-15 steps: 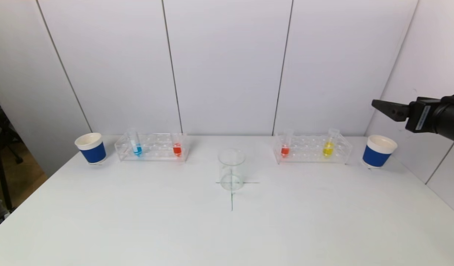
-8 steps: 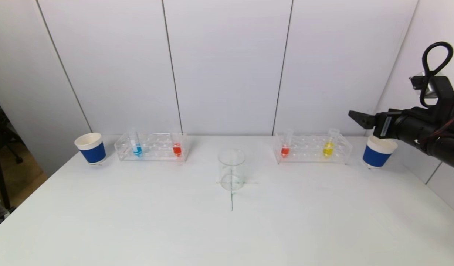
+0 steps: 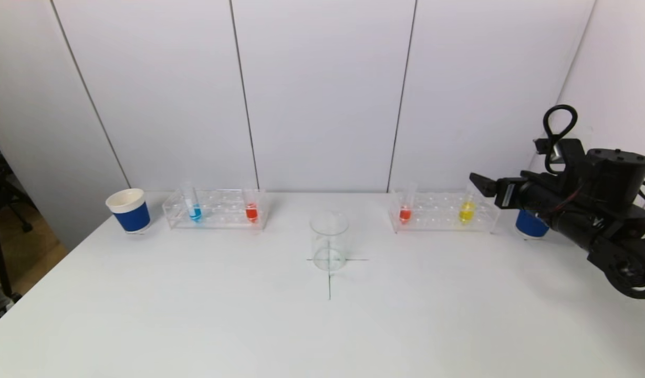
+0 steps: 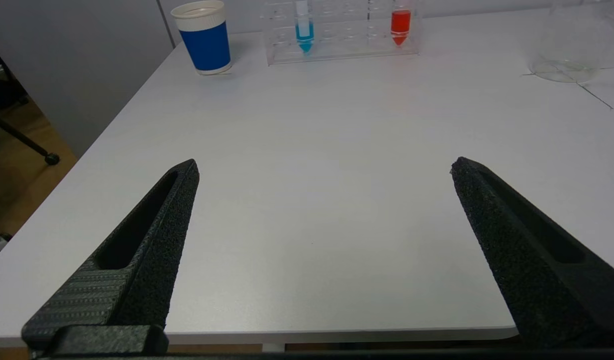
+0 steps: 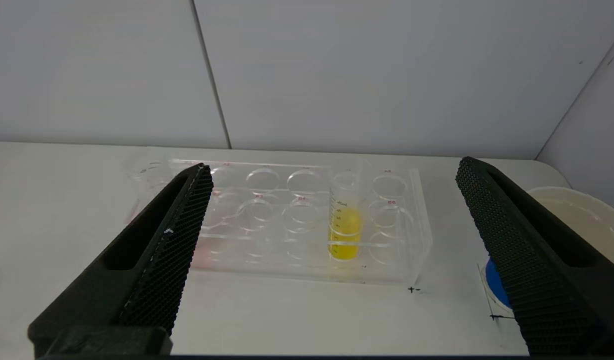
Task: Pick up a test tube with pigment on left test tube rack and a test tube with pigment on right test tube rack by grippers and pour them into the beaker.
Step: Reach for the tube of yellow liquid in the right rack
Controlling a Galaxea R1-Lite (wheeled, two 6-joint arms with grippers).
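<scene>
The clear left rack [image 3: 216, 209] holds a blue tube [image 3: 194, 208] and a red tube [image 3: 251, 208]. The clear right rack [image 3: 443, 212] holds a red tube [image 3: 405, 210] and a yellow tube [image 3: 467, 207]. An empty glass beaker [image 3: 329, 240] stands at the table's middle. My right gripper [image 3: 482, 185] is open, in front of the right rack's right end and higher than it, near the yellow tube [image 5: 345, 219], which stands between its fingers [image 5: 167, 245] farther off. My left gripper [image 4: 324, 170] is open over the table's near left part, out of the head view.
A blue paper cup [image 3: 129, 210] stands left of the left rack. Another blue cup [image 3: 530, 224] stands right of the right rack, mostly behind my right arm. A black cross is drawn under the beaker. White wall panels close the back and right.
My right arm has moved left and down from the far right edge, and its gripper now hangs in front of the right rack's right end. The rest is unmoved.
</scene>
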